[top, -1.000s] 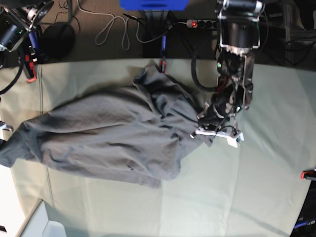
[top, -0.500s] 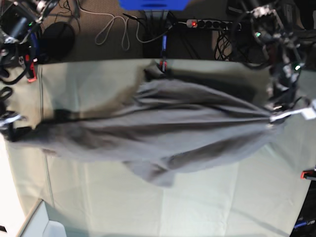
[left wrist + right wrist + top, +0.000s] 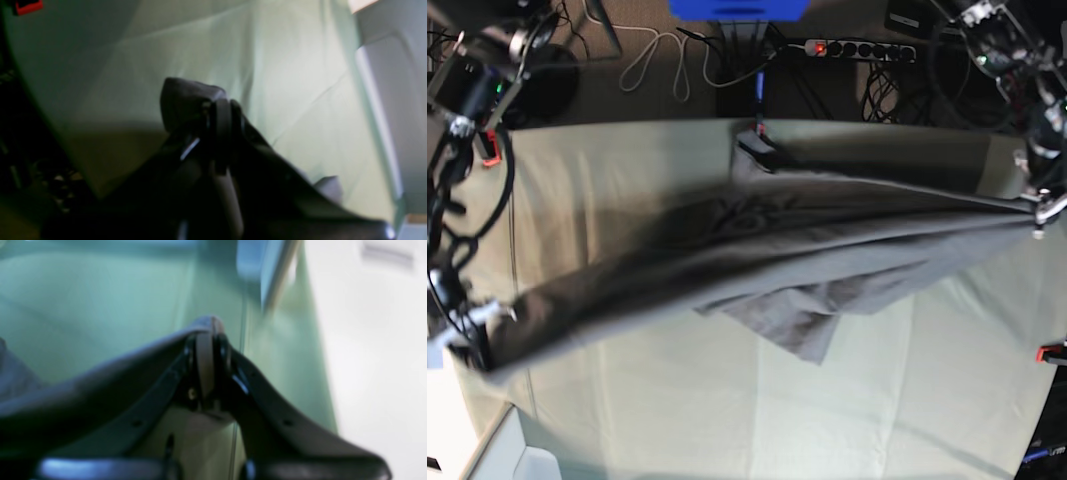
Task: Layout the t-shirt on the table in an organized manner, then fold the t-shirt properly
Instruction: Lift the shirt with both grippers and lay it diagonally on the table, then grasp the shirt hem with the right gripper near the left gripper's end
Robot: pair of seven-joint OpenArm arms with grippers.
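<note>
The pale green cloth-covered table (image 3: 727,420) carries red clamps (image 3: 1051,352); both grippers, left (image 3: 1037,215) and right (image 3: 467,330), pinch the dark grey cotton t-shirt (image 3: 767,250) taut; cables (image 3: 662,55) litter the far floor.

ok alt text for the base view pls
A dark grey t-shirt is stretched taut across the pale green table, pinched at each end by the right gripper and the left gripper. A loose flap droops mid-table.
</note>
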